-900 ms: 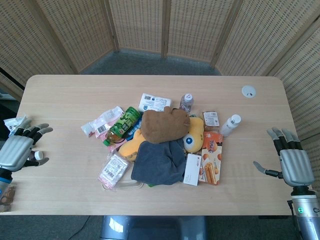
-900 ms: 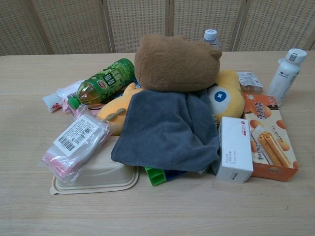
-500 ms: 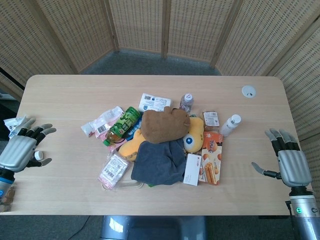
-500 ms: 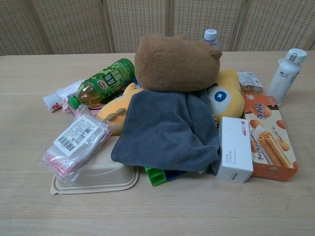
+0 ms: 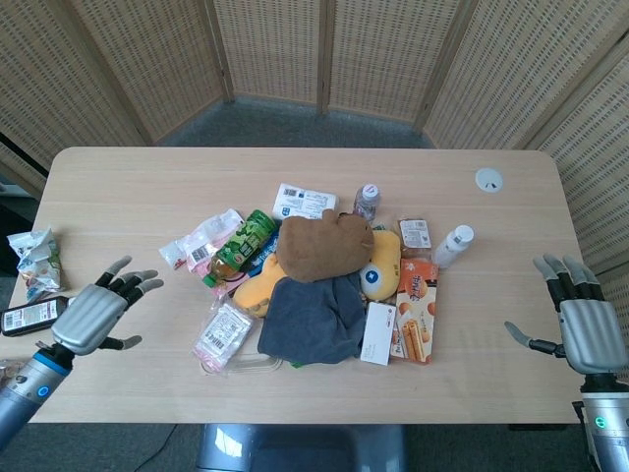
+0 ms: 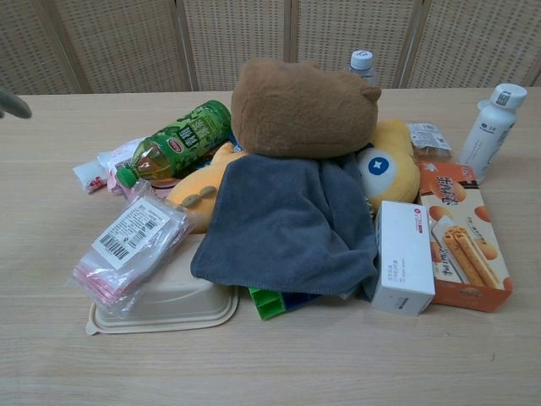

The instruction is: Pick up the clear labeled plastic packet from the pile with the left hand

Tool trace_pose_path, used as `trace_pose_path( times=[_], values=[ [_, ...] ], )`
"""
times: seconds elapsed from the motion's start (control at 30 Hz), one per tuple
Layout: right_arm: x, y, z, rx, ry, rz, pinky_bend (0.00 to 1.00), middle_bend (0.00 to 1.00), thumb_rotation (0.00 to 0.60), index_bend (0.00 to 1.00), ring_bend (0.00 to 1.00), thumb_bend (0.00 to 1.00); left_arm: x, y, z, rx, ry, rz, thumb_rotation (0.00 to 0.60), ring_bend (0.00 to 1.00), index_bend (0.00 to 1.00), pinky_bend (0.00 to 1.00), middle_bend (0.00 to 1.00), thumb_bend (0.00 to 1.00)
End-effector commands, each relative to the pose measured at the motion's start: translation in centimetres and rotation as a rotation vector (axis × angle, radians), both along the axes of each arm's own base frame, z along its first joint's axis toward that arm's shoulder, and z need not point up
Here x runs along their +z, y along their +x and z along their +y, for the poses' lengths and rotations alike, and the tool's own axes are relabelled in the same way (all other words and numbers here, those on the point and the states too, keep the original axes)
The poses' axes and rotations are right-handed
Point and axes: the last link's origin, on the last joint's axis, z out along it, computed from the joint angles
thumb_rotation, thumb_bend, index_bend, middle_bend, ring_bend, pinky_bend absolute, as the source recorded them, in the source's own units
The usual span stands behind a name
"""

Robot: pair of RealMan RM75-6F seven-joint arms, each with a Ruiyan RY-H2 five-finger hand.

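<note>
Two hands show over one wooden desk (image 5: 128,187), both with fingers spread wide and holding nothing: the left hand (image 5: 96,311) hovers over the desk's near left part, well apart from the pile, and only a grey fingertip of it shows at the left edge of the chest view; the right hand (image 5: 580,324) hangs at the far right, over the desk's edge. Nearest in the pile lies a beige lidded tray (image 6: 169,306), and resting on its left end, the clear packet (image 6: 128,250) with a white barcode label and pink contents, at the pile's near left corner. Beside it, a grey cloth (image 6: 292,224) drapes the middle, with a green item (image 6: 266,302) peeping from under its near edge. Right of the cloth lie a white box (image 6: 403,256) and an orange biscuit box (image 6: 463,238), touching. Behind: a yellow soft toy (image 6: 390,169), a brown soft toy (image 6: 304,108) on top, a green bottle (image 6: 177,140) lying on its side, a white bottle (image 6: 490,120) standing upright. Farthest, a small capped bottle (image 5: 367,201) and a flat white packet (image 5: 303,202).
</note>
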Motion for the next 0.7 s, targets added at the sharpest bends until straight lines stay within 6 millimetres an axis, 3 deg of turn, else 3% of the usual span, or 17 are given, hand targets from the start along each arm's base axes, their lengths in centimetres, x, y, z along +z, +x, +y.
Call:
trace_pose_path(
  times=[0.03, 0.27, 0.5, 0.7],
  values=[
    [0.1, -0.1, 0.2, -0.003, -0.003, -0.001, 0.00, 0.00, 0.342, 0.00, 0.00, 0.22, -1.7, 0.7, -0.5, -0.034, -0.053, 0.006, 0.600, 0.21, 0.17, 0.00, 0.16, 0.18],
    [0.4, -0.5, 0.8, -0.017, -0.010, -0.011, 0.00, 0.00, 0.339, 0.00, 0.00, 0.22, -4.8, 2.1, -1.4, -0.126, -0.119, 0.058, 0.596, 0.17, 0.14, 0.00, 0.12, 0.17],
    [0.5, -0.8, 0.9, -0.022, -0.011, -0.022, 0.00, 0.00, 0.338, 0.00, 0.00, 0.23, -8.2, 3.2, -2.2, -0.175, -0.147, 0.090, 0.489, 0.03, 0.07, 0.00, 0.00, 0.13],
    [0.8, -1.2, 1.1, -0.033, -0.017, -0.030, 0.00, 0.00, 0.340, 0.00, 0.00, 0.22, -10.1, 3.7, -2.3, -0.191, -0.156, 0.117, 0.461, 0.01, 0.05, 0.00, 0.00, 0.11]
  ],
)
